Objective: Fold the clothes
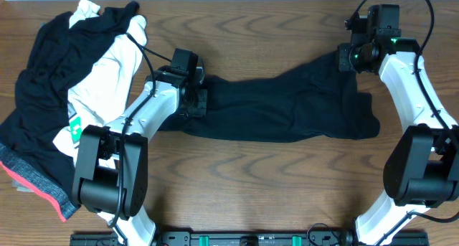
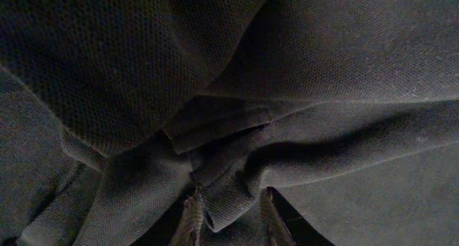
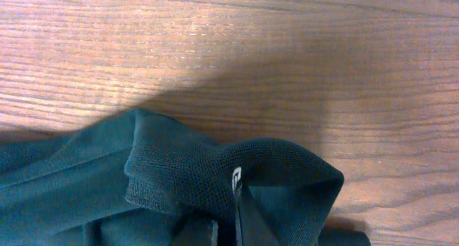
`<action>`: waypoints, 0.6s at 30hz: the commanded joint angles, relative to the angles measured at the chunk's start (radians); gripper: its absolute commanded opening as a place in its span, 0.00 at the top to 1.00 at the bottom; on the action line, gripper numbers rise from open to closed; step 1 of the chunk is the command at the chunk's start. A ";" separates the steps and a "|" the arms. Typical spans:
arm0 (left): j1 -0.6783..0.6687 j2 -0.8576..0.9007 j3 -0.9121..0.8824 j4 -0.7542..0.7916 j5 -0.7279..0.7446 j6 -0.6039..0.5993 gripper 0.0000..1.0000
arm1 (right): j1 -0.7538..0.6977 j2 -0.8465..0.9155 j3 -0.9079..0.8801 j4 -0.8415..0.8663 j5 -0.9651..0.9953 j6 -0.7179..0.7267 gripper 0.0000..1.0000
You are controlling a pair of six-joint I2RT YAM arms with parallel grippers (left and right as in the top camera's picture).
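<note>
Wood table (image 1: 251, 181), black garment (image 1: 287, 106) between fingers (image 2: 190, 219)

**Colours in View**

A black knit shirt (image 1: 287, 110) is being displayed on a brown wood-grained table (image 1: 251, 178). A black garment (image 1: 39, 74), a white garment (image 1: 107, 81), coral-edged grey cloth (image 1: 32, 180) and a green tag (image 1: 75, 126) are being shown beside it.
</note>
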 commanded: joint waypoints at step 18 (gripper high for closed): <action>-0.003 0.023 -0.003 -0.004 -0.051 -0.063 0.70 | -0.005 -0.008 0.002 -0.002 0.012 0.013 0.98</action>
